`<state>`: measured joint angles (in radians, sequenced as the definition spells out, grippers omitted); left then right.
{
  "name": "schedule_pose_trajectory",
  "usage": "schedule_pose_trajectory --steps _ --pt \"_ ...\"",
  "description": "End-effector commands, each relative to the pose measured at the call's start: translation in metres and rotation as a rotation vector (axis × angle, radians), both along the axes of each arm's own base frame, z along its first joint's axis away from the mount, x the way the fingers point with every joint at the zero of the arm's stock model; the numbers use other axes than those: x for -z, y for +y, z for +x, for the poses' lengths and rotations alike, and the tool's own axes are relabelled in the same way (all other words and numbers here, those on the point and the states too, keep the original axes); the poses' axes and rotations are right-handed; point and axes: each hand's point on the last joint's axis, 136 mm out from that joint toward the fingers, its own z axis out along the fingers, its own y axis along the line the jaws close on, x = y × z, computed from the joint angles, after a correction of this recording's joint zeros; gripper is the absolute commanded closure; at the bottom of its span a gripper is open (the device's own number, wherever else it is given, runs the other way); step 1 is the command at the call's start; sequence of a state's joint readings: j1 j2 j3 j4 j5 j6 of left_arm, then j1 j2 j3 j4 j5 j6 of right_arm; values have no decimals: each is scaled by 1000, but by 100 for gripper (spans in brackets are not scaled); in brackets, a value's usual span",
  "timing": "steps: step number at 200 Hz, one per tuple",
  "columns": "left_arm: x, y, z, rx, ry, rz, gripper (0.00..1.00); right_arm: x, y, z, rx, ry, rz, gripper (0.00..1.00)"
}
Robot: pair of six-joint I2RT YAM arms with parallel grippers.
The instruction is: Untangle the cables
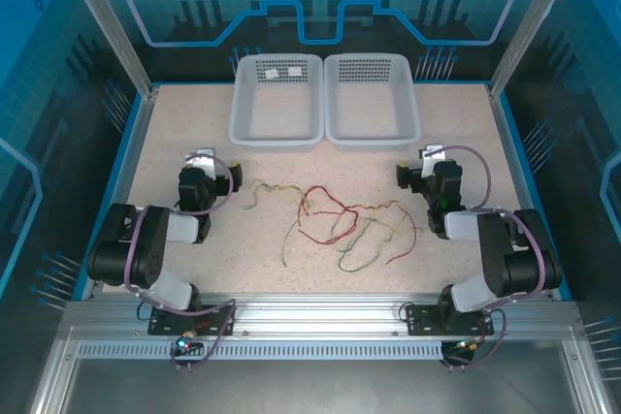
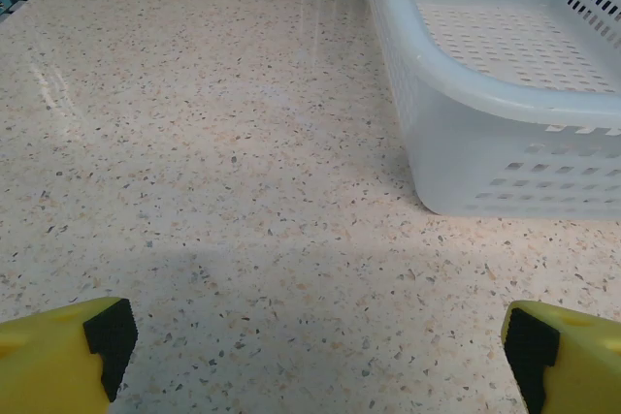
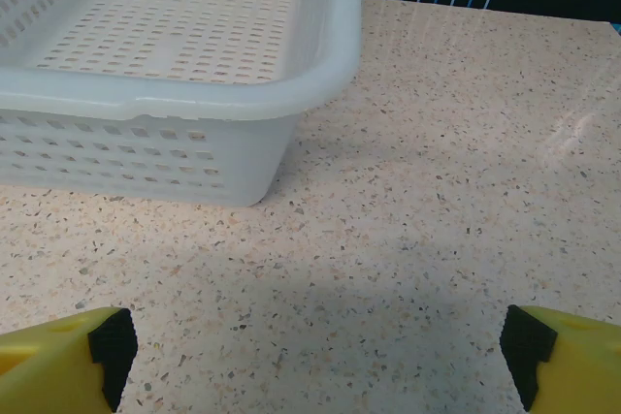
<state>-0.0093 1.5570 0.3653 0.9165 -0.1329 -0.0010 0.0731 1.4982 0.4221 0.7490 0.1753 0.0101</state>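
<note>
We see the cables (image 1: 335, 225) tangled on the table (image 1: 184, 123), lying between our left gripper (image 2: 320, 341), jaws wide open and empty, and our right gripper (image 3: 318, 341), open and empty too, two white baskets (image 1: 277, 138) farther back

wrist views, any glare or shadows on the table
Left wrist: a pale glare streak on the table at the left, a soft shadow across its near part. Right wrist: faint glare at the right, the same soft shadow in the foreground. Both sharp.
</note>
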Motion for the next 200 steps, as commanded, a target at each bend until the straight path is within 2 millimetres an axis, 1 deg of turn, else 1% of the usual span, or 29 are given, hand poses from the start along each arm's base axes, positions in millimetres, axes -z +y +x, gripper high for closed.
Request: schedule_pose_trajectory --steps 1,134,144,150,156,165,173,178,180,181,182,183,185,188,191,194,200 --pt "-9 -6 5 26 -23 -7 1 -5 1 2 -1 -20 15 0" --pt "-9 -5 6 35 -20 -25 1 -4 1 2 -11 -15 27 0" --pt "-10 -5 6 35 -22 -24 1 -4 9 4 -62 -1 30 0" --pt "-10 -5 6 32 -26 -23 1 -9 15 6 -91 1 22 0" --pt "-12 -2 5 13 -33 -16 1 -14 15 6 -69 32 -2 0" --pt "-24 3 0 -29 -51 9 1 -30 5 7 31 77 -36 0" --pt "-39 2 -6 -56 -53 42 1 -51 -6 5 128 77 -15 0" --pt "-57 1 -12 -80 -80 68 1 -60 -10 0 164 92 12 0" --pt "-61 1 -14 -90 -77 75 1 -66 -11 -2 175 87 30 0" --pt "-66 1 -16 -94 -87 77 1 -72 -12 -4 183 82 48 0" --pt "-70 0 -17 -96 -93 79 1 -72 -12 -4 183 82 48 0" --pt "-72 1 -19 -104 -91 82 1 -76 -12 -5 185 78 66 0" --pt "-80 0 -21 -113 -101 83 1 -78 -10 -6 179 78 76 0" --pt "-89 -1 -25 -125 -109 79 1 -87 -8 -8 165 65 105 0" --pt "-100 -2 -30 -133 -118 71 1 -95 1 -11 118 51 139 0" --pt "-111 -3 -35 -138 -133 59 1 -100 5 -12 94 43 161 0" --pt "-127 -7 -43 -134 -141 20 5 -115 17 -17 34 8 212 0"
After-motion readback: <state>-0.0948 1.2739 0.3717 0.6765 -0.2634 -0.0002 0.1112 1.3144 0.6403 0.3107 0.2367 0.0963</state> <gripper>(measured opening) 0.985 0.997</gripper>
